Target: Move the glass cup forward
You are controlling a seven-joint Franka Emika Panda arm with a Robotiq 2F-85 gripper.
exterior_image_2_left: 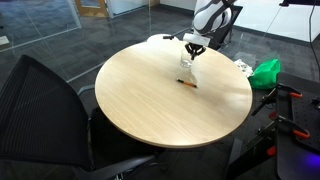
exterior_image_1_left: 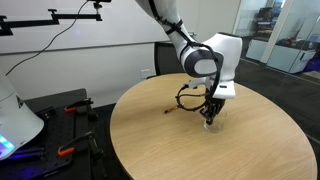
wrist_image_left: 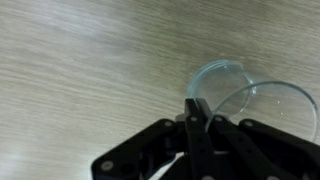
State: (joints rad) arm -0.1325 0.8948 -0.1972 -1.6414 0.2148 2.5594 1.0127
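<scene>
The glass cup (wrist_image_left: 240, 95) is a small clear tumbler on the round wooden table (exterior_image_1_left: 160, 140). In the wrist view its rim curves to the right of my black fingers. My gripper (wrist_image_left: 196, 108) is shut, its two fingers pressed together on the cup's near wall. In both exterior views the gripper (exterior_image_1_left: 210, 112) (exterior_image_2_left: 188, 58) points straight down at the table, with the cup (exterior_image_1_left: 210, 123) (exterior_image_2_left: 187, 70) at its tips, low over or on the wood. A thin orange stick (exterior_image_2_left: 186, 84) (exterior_image_1_left: 170, 111) lies on the table close by.
A black mesh chair (exterior_image_2_left: 45, 110) stands at the table's near edge. A green object (exterior_image_2_left: 266, 72) sits beside the table. Another dark chair (exterior_image_1_left: 165, 55) is behind the table. Tools lie on a black stand (exterior_image_1_left: 60, 125) to the side.
</scene>
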